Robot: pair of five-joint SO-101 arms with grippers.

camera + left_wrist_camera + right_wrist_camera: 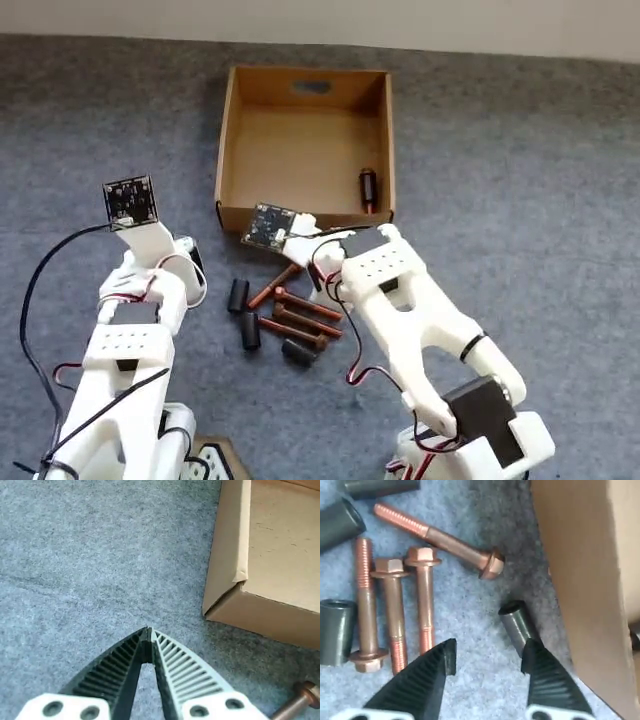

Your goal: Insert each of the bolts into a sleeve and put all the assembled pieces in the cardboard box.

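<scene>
Several copper bolts (300, 316) and black sleeves (249, 330) lie on the grey carpet in front of the cardboard box (229, 130). One assembled piece (368, 188) lies inside the box by its right wall. My right gripper (490, 655) is open just above the carpet, one black fingertip (531, 652) touching or nearly touching a sleeve (516, 624) next to the box wall (580, 580). Bolts (395, 605) lie side by side beyond the other finger, and one bolt (440, 539) lies slanted. My left gripper (148, 634) is shut and empty over bare carpet near the box corner (235, 585).
Both arms (130, 330) stand at the near side of the carpet, the right arm (420, 320) over the parts. A bolt head (306, 694) lies near the left gripper. Open carpet stretches to the left and right of the box.
</scene>
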